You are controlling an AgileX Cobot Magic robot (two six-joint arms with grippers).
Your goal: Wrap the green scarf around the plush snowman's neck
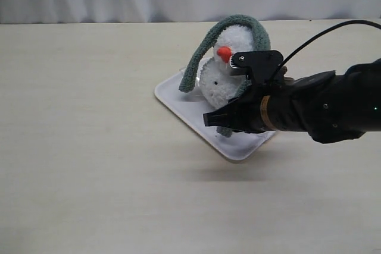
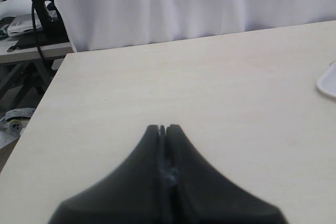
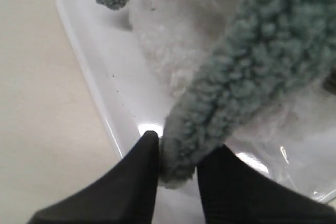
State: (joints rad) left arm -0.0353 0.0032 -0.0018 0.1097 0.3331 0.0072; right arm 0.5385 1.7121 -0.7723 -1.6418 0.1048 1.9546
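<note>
Soft, light and limp, the sage-green fuzzy knit scarf [image 1: 205, 46] drapes over the head of the fluffy white plush snowman [image 1: 217, 81]. The right tool [image 3: 178, 156] pinches one end, likely the best hold. The left tool [image 2: 164, 128] is pressed together.

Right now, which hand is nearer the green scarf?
Right. The right hand is clamped on one end of the green scarf; the left hand sits shut over the table, well away from it.

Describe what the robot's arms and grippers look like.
The right arm is matte black with a brass-coloured ring near the wrist, a thin black cable and a tiny green light. The right gripper and left gripper both have black, wedge-shaped tapering fingers.
</note>
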